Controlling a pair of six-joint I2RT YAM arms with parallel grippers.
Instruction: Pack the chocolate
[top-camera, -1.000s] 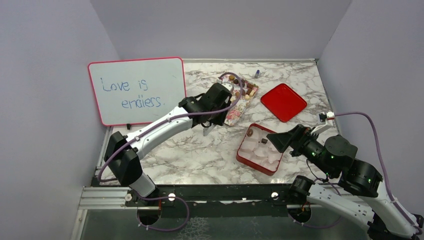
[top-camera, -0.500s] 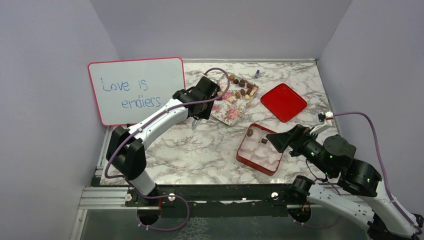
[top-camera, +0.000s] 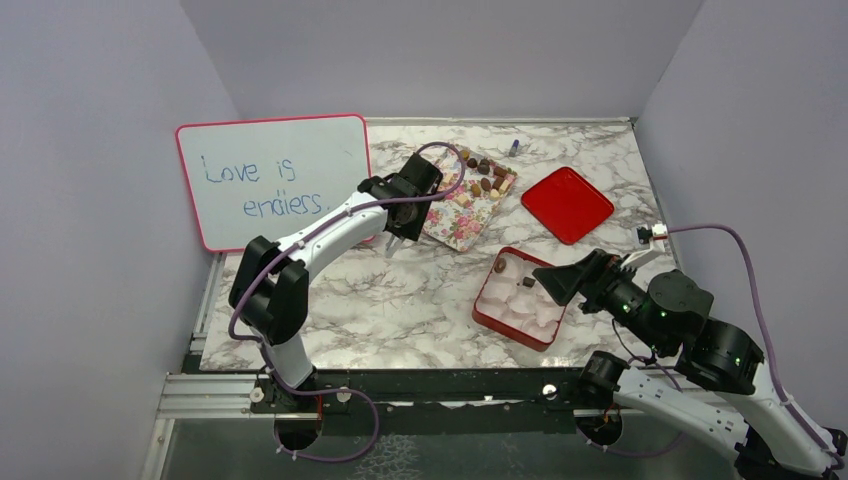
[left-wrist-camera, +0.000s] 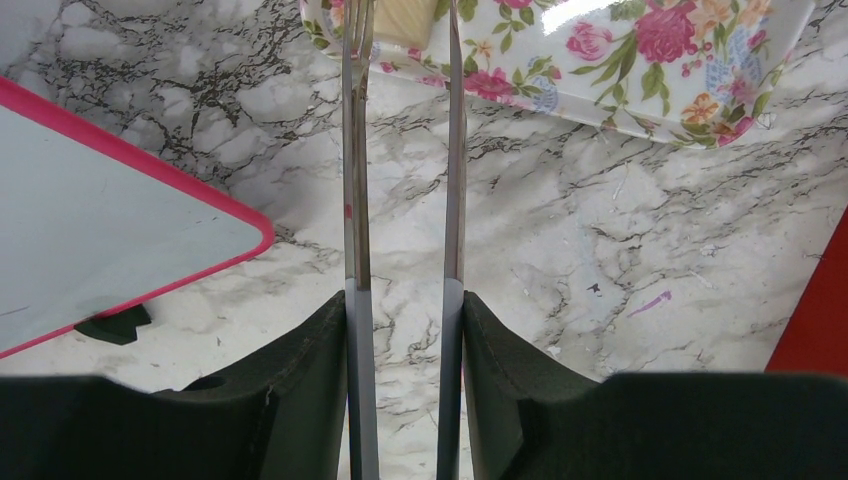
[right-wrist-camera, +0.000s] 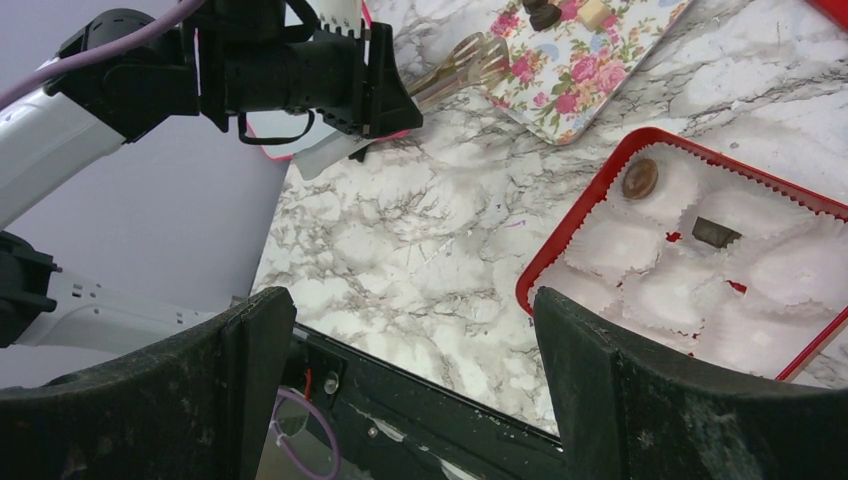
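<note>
Several chocolates (top-camera: 485, 176), dark brown, light brown and cream, lie at the far end of the floral tray (top-camera: 462, 218). My left gripper (top-camera: 402, 225) is shut on metal tongs (left-wrist-camera: 357, 150), whose blades reach over the tray's near-left corner (left-wrist-camera: 640, 60). A cream chocolate (left-wrist-camera: 405, 14) shows between the blades at the frame's top edge; I cannot tell if it is gripped. The red box (top-camera: 484, 312) with white paper cups holds a round brown chocolate (right-wrist-camera: 640, 178) and a dark square one (right-wrist-camera: 716, 232). My right gripper (right-wrist-camera: 415, 330) is open and empty, hovering near the box's right side.
A red lid (top-camera: 567, 204) lies right of the tray. A pink-framed whiteboard (top-camera: 270, 180) leans at the back left, close to the left gripper. A small blue-capped object (top-camera: 514, 147) stands behind the tray. Walls enclose the table on three sides.
My left gripper has moved left and back with the tongs, from over the tray's middle to its left edge. The right arm has not moved.
</note>
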